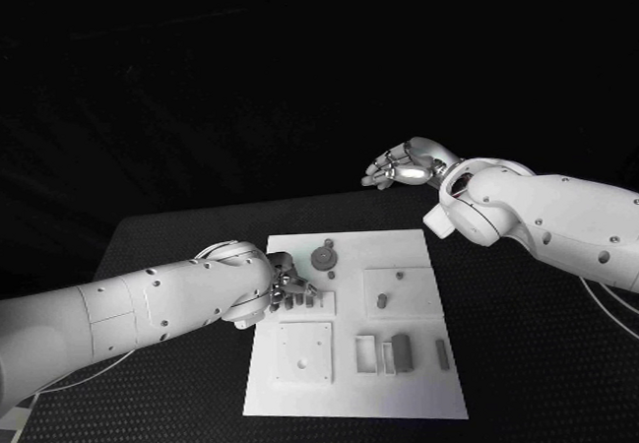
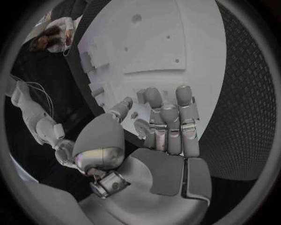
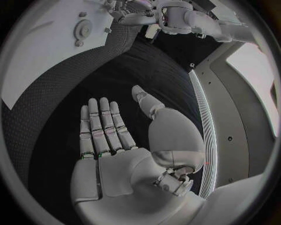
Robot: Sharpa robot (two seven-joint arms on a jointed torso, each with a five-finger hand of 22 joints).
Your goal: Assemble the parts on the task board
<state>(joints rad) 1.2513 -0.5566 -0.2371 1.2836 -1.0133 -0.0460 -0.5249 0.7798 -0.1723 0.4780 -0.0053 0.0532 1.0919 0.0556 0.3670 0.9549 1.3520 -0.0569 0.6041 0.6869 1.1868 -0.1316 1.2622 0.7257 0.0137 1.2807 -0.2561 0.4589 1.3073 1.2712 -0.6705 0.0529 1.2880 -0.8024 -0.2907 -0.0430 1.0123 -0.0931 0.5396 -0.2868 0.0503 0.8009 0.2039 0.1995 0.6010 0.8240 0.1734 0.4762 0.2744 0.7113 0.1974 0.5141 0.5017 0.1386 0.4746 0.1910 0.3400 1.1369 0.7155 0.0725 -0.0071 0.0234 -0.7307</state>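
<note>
Task board (image 1: 412,375) under curled left hand (image 1: 283,287)

Your left hand (image 1: 273,288) covers the task board's (image 1: 412,385) left edge in the head view; whatever its fingers (image 2: 166,119) touch there is too small to tell.

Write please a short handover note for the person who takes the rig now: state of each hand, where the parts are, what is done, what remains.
Left hand: over the left edge of the task board, fingers curled down at a small part there; whether it grips it cannot be told.
Right hand: raised beyond the board's far right corner, fingers apart, holding nothing.
Parts: a round part near the far edge, a small peg mid-board, upright pieces near the front.
Done: cannot be judged.
Left: place the remaining parts.
</note>
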